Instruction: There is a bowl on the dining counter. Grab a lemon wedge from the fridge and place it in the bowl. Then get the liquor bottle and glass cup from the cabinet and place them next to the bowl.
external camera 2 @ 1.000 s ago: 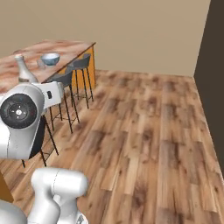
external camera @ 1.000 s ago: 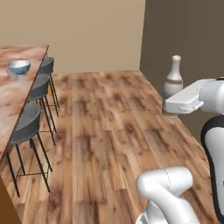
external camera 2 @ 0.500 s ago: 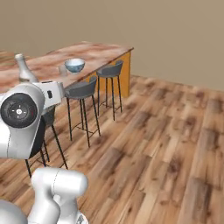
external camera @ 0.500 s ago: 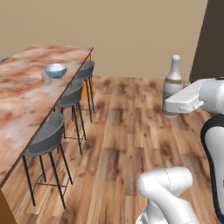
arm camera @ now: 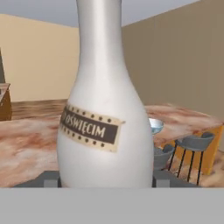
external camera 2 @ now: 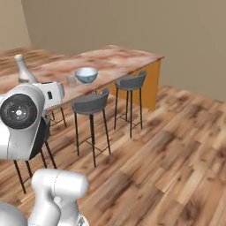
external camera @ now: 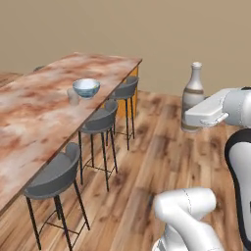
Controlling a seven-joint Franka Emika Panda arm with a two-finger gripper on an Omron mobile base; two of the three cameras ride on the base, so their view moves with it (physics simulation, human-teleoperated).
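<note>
left base view: liquor bottle (external camera: pixel 193 96) upright in the claw (external camera: pixel 206 113), well apart from bowl (external camera: pixel 86 87) on the surface (external camera: pixel 29 117).
right base view: glass cup (external camera 2: pixel 70 80) just beside bowl.
hand view: claw clamped on bottle.
advice: keep it upright, set down beside bowl.

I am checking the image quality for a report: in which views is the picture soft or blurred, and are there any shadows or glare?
Hand view: the white bottle with a brown label looms large and slightly soft, its printing legible. Left base view: even flat light, no glare on the reddish marble counter; the blue-white bowl is crisp. Right base view: no stool shadows on the wooden floor.
</note>
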